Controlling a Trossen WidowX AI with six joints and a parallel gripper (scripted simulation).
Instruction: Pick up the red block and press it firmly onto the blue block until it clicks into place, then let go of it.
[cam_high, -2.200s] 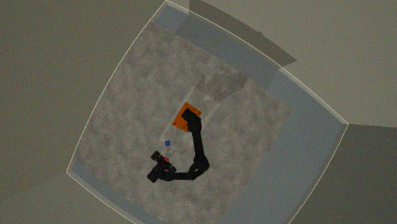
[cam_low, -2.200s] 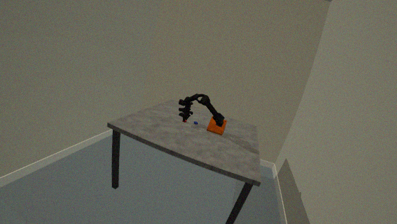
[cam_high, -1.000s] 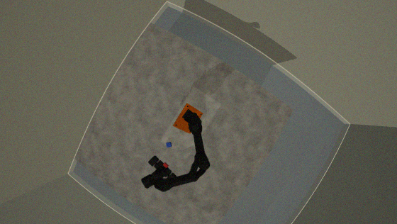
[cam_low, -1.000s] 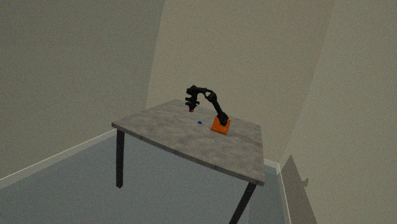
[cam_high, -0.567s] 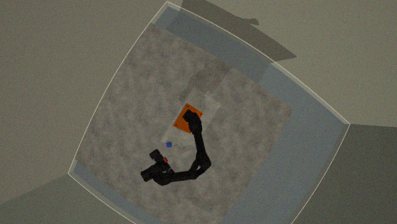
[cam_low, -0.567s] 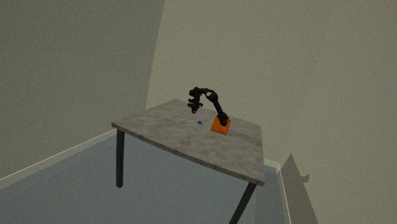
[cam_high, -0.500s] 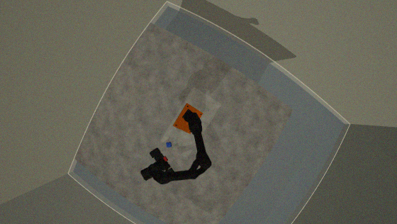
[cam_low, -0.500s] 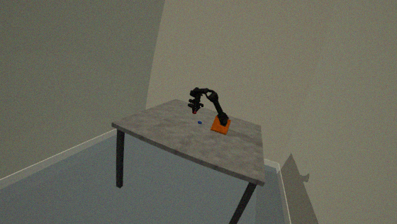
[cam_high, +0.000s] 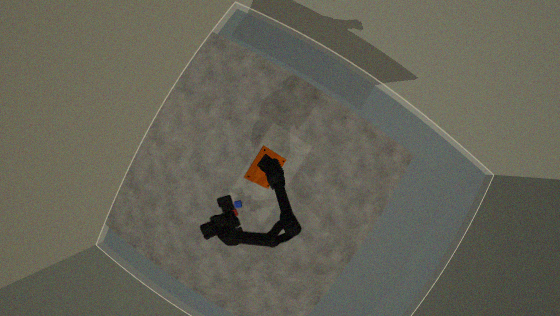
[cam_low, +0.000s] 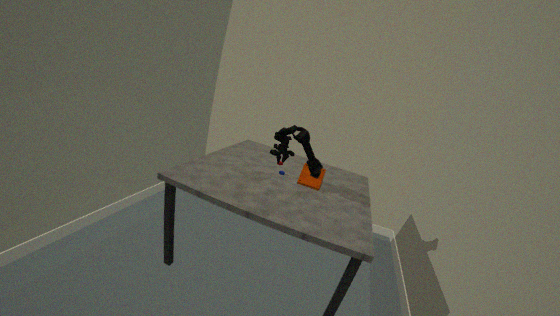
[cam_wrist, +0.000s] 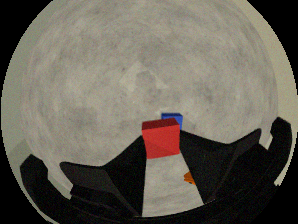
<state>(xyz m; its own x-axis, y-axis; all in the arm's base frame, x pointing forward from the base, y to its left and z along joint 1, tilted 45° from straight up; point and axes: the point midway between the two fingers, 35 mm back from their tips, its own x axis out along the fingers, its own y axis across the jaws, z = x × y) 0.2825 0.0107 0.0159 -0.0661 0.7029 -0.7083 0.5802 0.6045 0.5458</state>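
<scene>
My gripper (cam_wrist: 161, 142) (cam_low: 280, 162) is shut on the red block (cam_wrist: 161, 141) (cam_high: 235, 212), which sits between the fingertips, held above the table. The blue block (cam_high: 238, 204) (cam_low: 282, 173) (cam_wrist: 172, 117) lies on the table. In the exterior view the red block is above the blue block, with a gap between them. In the wrist view the blue block shows just behind the red block and a little to its right, partly hidden by it and by the right finger.
The arm's base stands on an orange plate (cam_high: 255, 175) (cam_low: 310, 183), a piece of which also shows between the fingers in the wrist view. The grey table (cam_high: 345, 150) (cam_low: 240, 195) carries them all.
</scene>
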